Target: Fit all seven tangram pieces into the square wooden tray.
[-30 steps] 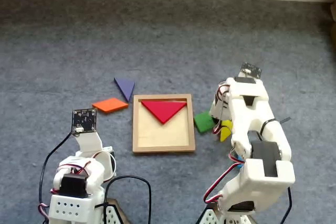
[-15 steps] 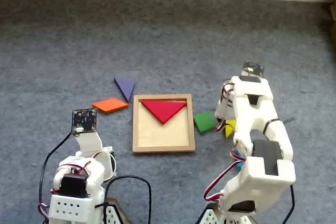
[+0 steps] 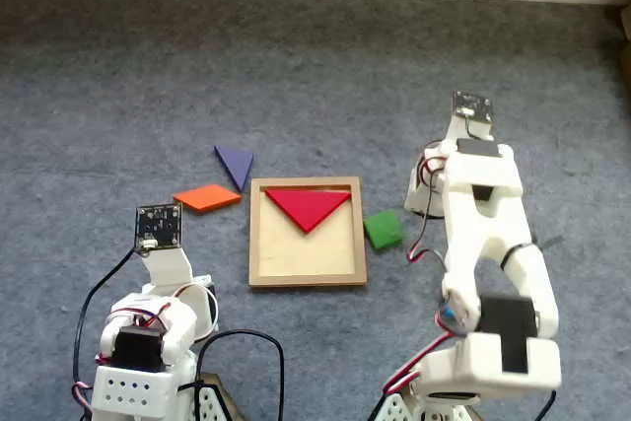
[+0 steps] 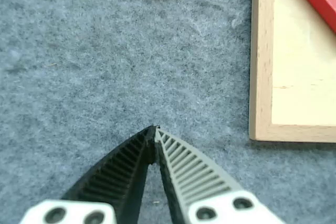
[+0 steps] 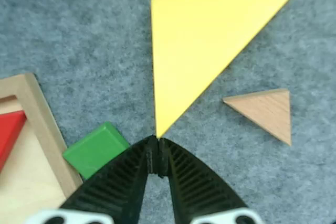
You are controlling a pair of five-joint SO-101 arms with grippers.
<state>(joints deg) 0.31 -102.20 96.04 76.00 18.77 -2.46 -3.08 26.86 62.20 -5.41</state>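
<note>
Your square wooden tray (image 3: pixel 307 280) lies on the grey carpet (image 3: pixel 315 76) between the two arms, holding one piece: the red triangle (image 3: pixel 307 206), set flat with its long edge along the far rim and its point toward the middle. The rest of the tray floor is bare wood.

Your left claw (image 4: pixel 154 135) is closed, the fingertips meeting with nothing between them, over bare carpet near the tray's near left corner. The orange parallelogram (image 3: pixel 206 197) lies just beside the tray's far left corner, and the purple triangle (image 3: pixel 235 164) lies a little beyond it.

Your right claw (image 5: pixel 157 148) is also closed, but not empty. Its tips hold the sharp corner of the yellow triangle (image 5: pixel 202 40), which is held up off the carpet. The green square (image 3: pixel 383 229) lies just beside the tray's right rim, and a small plain wooden triangle (image 5: pixel 265 111) lies on the carpet nearby.
</note>
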